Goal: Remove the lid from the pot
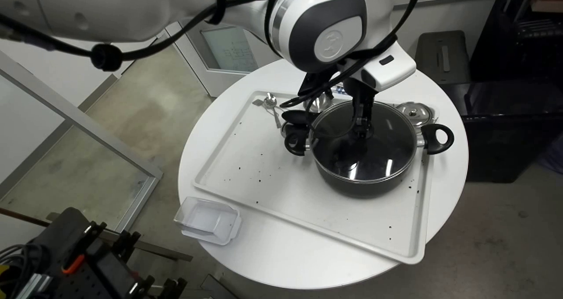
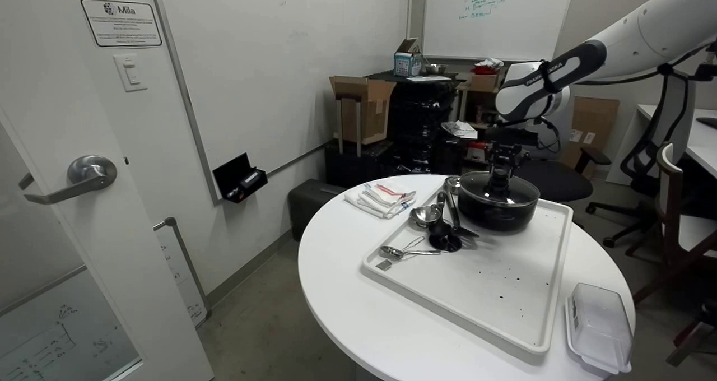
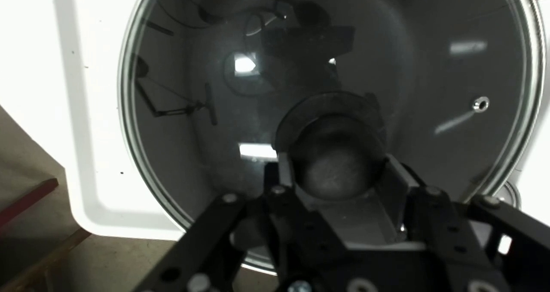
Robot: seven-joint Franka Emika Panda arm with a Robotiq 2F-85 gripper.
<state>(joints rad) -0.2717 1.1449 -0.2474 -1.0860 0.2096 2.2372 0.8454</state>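
Note:
The round glass lid [image 1: 389, 145] with its metal rim lies on the black pot [image 1: 365, 189], seemingly level, in both exterior views [image 2: 518, 189]. The pot's dark wall [image 2: 498, 218] shows below it, with two black loop handles. In the wrist view the lid [image 3: 215, 116] fills most of the picture, with a small steam vent at right. My gripper [image 3: 337, 163] points down at the lid's centre. Its two fingers sit on either side of the dark round knob and appear to touch it. The gripper also shows in both exterior views [image 1: 363, 125] [image 2: 498, 186]. The pot's inside is only dimly seen.
The pot stands on a white tray [image 1: 264, 202] on a round white table [image 1: 281, 264]. Metal cups [image 2: 424, 216], black utensils [image 2: 445, 238] and a slotted spoon [image 2: 392, 252] lie beside it. A clear plastic container [image 1: 209, 220] and a folded towel [image 2: 383, 199] are on the table.

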